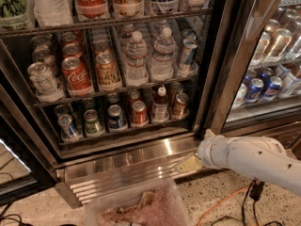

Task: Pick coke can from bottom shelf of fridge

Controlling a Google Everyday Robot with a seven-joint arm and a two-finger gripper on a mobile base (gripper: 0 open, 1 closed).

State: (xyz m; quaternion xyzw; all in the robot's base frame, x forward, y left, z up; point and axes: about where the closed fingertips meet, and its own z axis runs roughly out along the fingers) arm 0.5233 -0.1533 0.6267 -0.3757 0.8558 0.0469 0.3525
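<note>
The coke can [138, 113] is a small red can with a silver lid, standing on the bottom shelf [123, 132] of the fridge [221, 79], between a blue can [116, 117] and a white-capped bottle [161, 105]. A bronze can [180, 105] stands at the right end of that tier. The fridge door is open. My gripper [189, 164] is at the tip of the white arm [249, 159], low in front of the ribbed steel base [122, 171], below and to the right of the coke can and well apart from it.
A bigger Coca-Cola can [75, 76] and water bottles [136, 58] fill the tier above. A green can [92, 122] and a silver can [67, 127] stand left on the bottom tier. A clear bin [141, 206] sits on the floor. An orange cable [221, 204] runs nearby. Blue cans [263, 88] show behind the right glass door.
</note>
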